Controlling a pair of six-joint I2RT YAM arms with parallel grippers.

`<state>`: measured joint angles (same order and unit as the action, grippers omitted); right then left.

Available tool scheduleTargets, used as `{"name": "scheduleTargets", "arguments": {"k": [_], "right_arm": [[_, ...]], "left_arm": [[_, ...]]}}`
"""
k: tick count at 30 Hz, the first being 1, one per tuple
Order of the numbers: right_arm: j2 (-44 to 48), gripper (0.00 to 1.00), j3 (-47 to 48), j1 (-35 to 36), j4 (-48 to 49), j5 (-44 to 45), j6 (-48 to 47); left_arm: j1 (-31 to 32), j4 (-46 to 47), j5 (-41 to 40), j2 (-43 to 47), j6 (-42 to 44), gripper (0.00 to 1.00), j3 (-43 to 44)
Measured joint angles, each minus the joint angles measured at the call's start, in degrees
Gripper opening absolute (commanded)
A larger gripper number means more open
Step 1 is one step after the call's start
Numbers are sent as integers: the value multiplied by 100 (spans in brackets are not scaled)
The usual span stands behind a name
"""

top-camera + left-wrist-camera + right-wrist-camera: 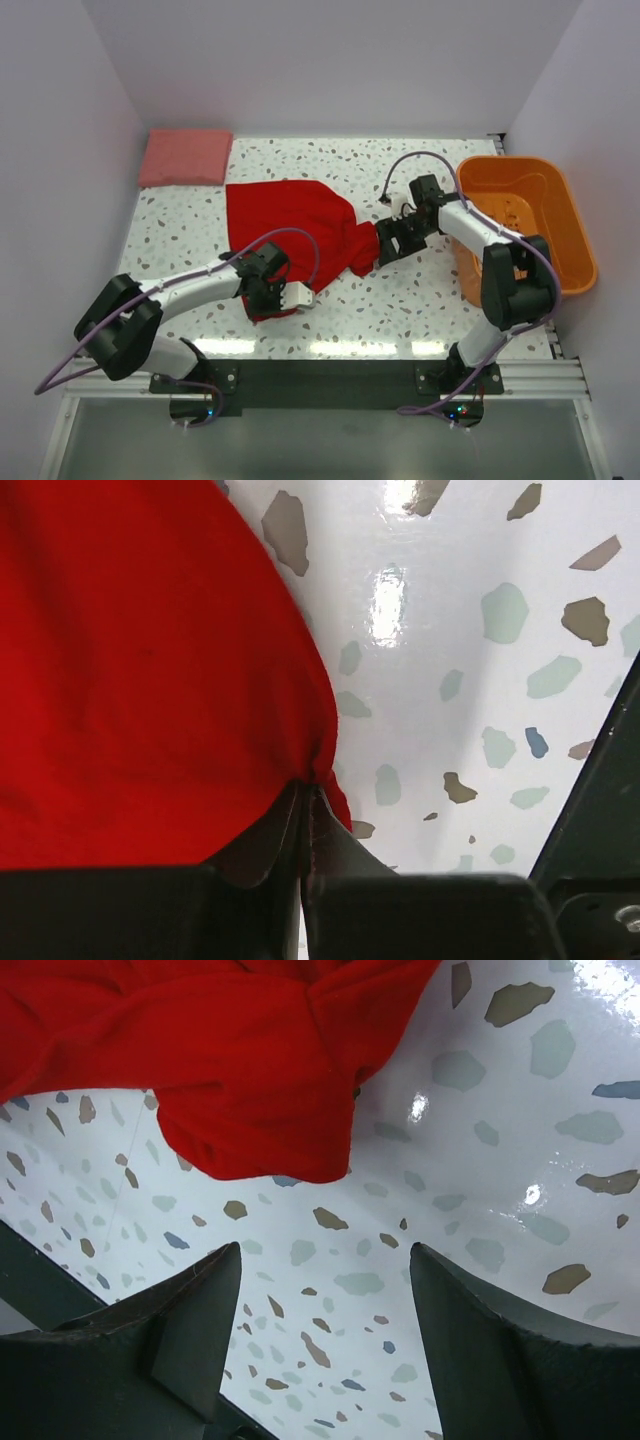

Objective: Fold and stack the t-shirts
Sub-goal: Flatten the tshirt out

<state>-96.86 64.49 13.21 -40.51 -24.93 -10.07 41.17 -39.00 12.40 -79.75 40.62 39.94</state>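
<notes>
The bright red t-shirt (290,225) lies rumpled and partly spread in the middle of the table. My left gripper (268,306) is at its near edge, and in the left wrist view the jaws (308,792) are shut on a pinch of the red t-shirt's (150,680) hem. My right gripper (385,250) is at the shirt's right end. Its fingers stand open (325,1250) over bare table, with a fold of the red t-shirt (230,1060) just ahead of them and not touching. The salmon-pink t-shirt (185,157) lies folded at the far left corner.
An orange basket (505,160) stands at the right edge of the speckled table (330,160), close beside the right arm. White walls close in the back and both sides.
</notes>
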Motion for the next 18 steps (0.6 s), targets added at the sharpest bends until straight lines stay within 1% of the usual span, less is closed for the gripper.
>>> {"name": "scheduleTargets", "arguments": {"k": [1,3,4,5,7,8,11,12,14,16,18], "right_arm": [[42,71,-20,0,-2,2,0],[157,72,-46,0,-11,20,-7],[212,72,-48,0,-13,35,-26],[269,72,-48,0,-17,46,-46],[367,72,-48,0,-17,57,-74],[411,72,-48,0,-17,63,-92],[511,72,-44,0,-13,83,-114],[514,72,-42,2,-7,83,-111],[505,72,-26,15,0,81,-103],[490,72,15,55,7,76,-87],[437,72,85,140,70,74,-70]], "left_arm": [[-11,-22,-15,-26,7,0,42],[-236,-308,146,-87,44,0,254],[-535,-708,328,-120,120,0,557],[-905,-1113,496,-149,203,0,988],[-1596,-1609,756,-260,367,0,2006],[-2033,-1906,916,-409,466,0,2710],[-3274,-2229,1419,-1029,573,0,4631],[-3700,-2240,1554,-1246,540,0,5077],[-4398,-2188,1740,-1591,339,0,5528],[-5007,-2103,1766,-1921,20,0,5578],[-5377,-2033,1685,-2221,-297,0,5469]]}}
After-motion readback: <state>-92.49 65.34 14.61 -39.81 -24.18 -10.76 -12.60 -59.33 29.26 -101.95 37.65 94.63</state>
